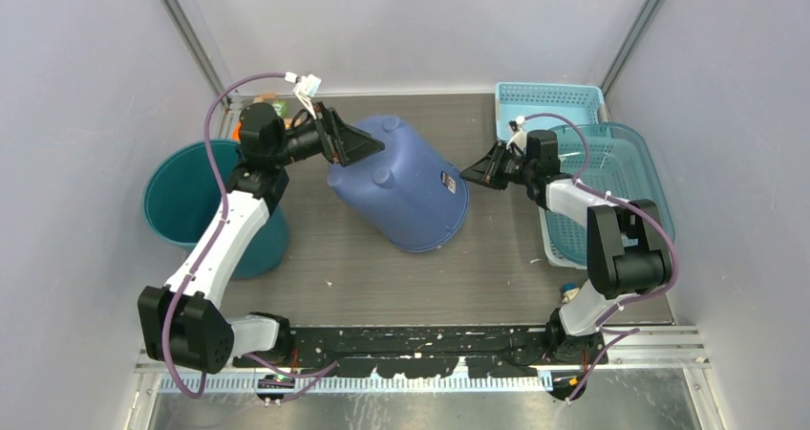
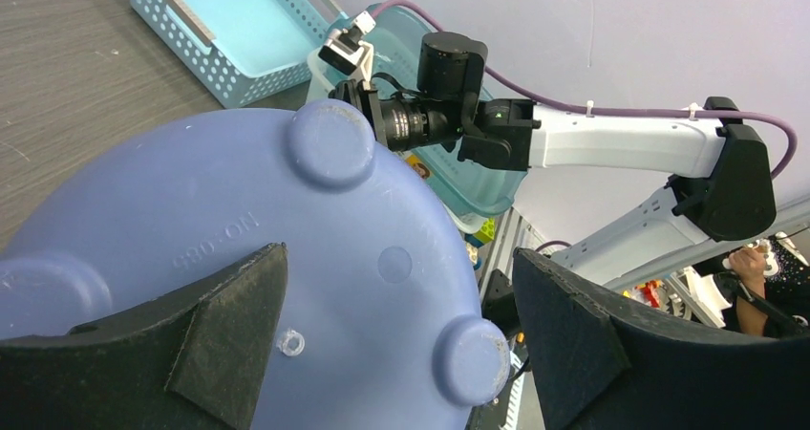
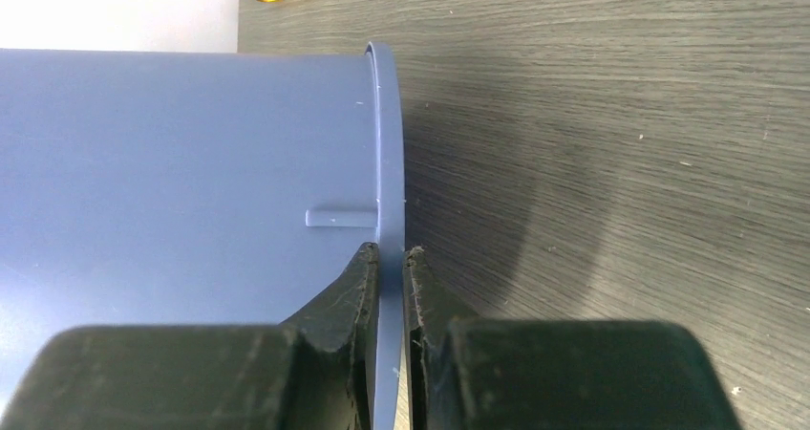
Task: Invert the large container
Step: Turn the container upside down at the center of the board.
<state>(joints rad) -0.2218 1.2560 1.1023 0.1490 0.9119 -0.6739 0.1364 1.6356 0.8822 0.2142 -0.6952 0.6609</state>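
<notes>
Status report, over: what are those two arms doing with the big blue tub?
Right fingers shut on rim of blue tub; left fingers open at its base. Tub tilted, not yet upside down. Teal bucket, baskets stand apart.

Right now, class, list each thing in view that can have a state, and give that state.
Blue container: tilted over, base facing the left arm, not yet flat upside down.
Left tool: open, straddling the container's base edge.
Right tool: shut on the container's rim.
Teal bucket: upright.
Light blue basket: upright.
Teal basket: upright.
</notes>
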